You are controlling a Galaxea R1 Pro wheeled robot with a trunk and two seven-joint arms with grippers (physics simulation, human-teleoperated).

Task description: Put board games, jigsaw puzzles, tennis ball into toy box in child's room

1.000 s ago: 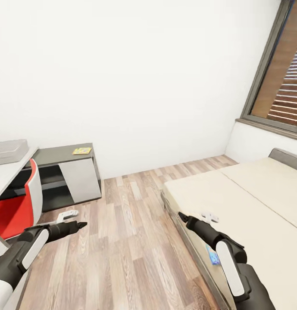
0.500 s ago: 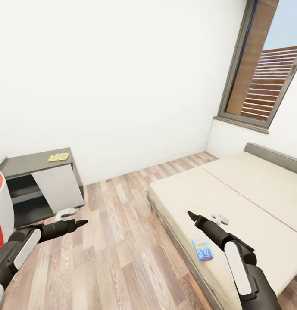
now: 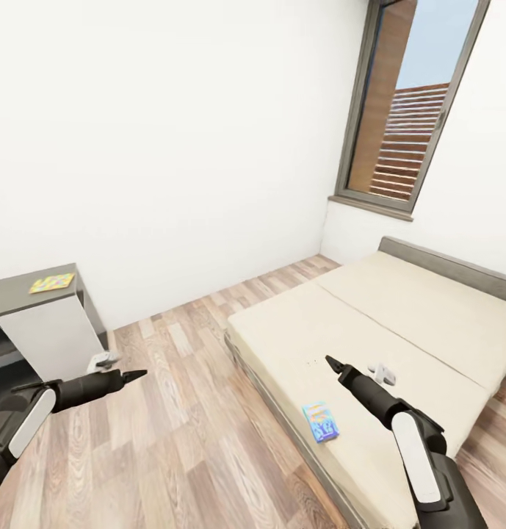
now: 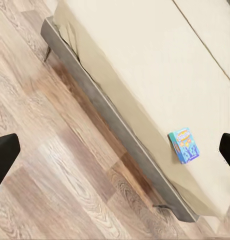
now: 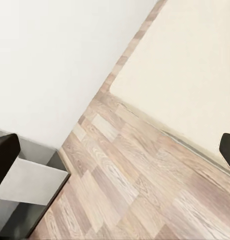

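A blue board game (image 3: 320,421) with cartoon figures lies flat on the cream bed (image 3: 399,323), close to its near edge. The left wrist view also has the board game (image 4: 184,145) on the bed (image 4: 145,55). One jigsaw puzzle (image 3: 51,283) rests on the table's lower dark grey side section (image 3: 17,296) at the far left. My left gripper (image 3: 135,375) hangs open over the wood floor, well left of the bed. My right gripper (image 3: 332,363) is open above the mattress, up and right of the blue box and apart from it. Both hold nothing.
The small white shape just past my right gripper is part of my own arm, and so is the other white shape by my left gripper. A tall window (image 3: 407,117) fills the right wall. Wood-plank floor (image 3: 186,433) runs between table and bed.
The camera has swung right: the desk top, grey bin and red chair left the picture at the left, and more of the bed and the whole blue box came into sight. Both arms kept their pose.
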